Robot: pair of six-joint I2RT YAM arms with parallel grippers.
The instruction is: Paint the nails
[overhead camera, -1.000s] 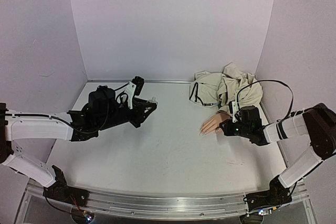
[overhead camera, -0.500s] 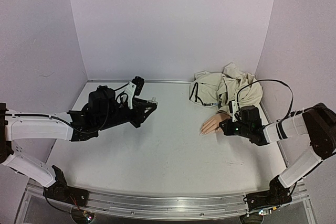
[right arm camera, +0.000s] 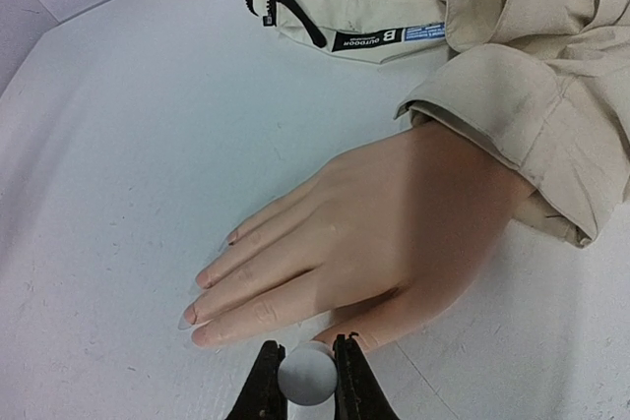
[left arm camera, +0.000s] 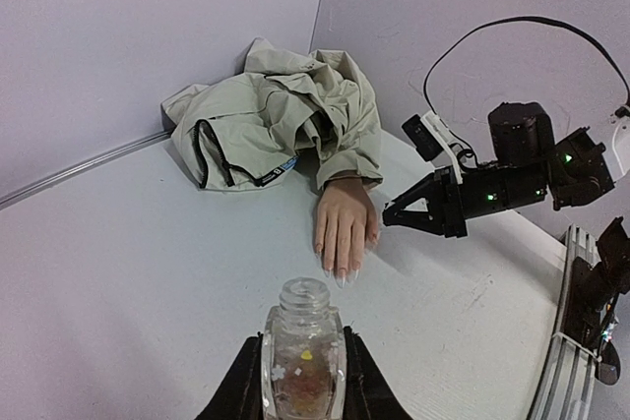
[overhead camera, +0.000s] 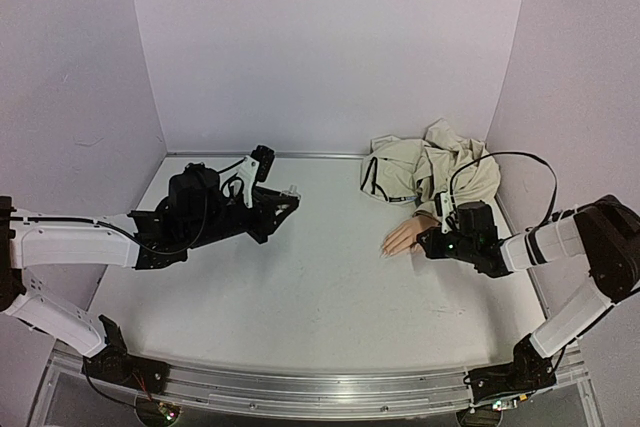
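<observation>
No visible change against the earlier top views: both arms, the bottle and the mannequin hand sit where they were.

Left arm (overhead camera: 70, 242) reaches in low from the left edge over the tabletop (overhead camera: 300, 317). Left gripper (left arm camera: 303, 346) is clamped on a small clear bottle (left arm camera: 303, 381), one finger on each side of the body. The bottle is upright with an open neck on top. Reddish contents and small flower and heart shapes show through the glass. It sits left of centre, well apart from the hand. I can't tell whether its base touches the tabletop.

Mannequin hand (overhead camera: 405, 235) lies palm down on the right side of the tabletop, fingers pointing left toward the bottle. Its wrist runs into a beige sleeve (right arm camera: 512, 115), and the rest of the jacket (overhead camera: 430, 172) is crumpled in the far right corner. The nails (right arm camera: 185, 322) are at the fingertips: pale, long, low against the tabletop. I can't make out any paint on them.

Right gripper (right arm camera: 307, 351) is closed on a small round whitish piece (right arm camera: 307, 377), seen end-on from the wrist camera. It is low, just beside the thumb edge of the hand. I can't tell whether it touches.
</observation>
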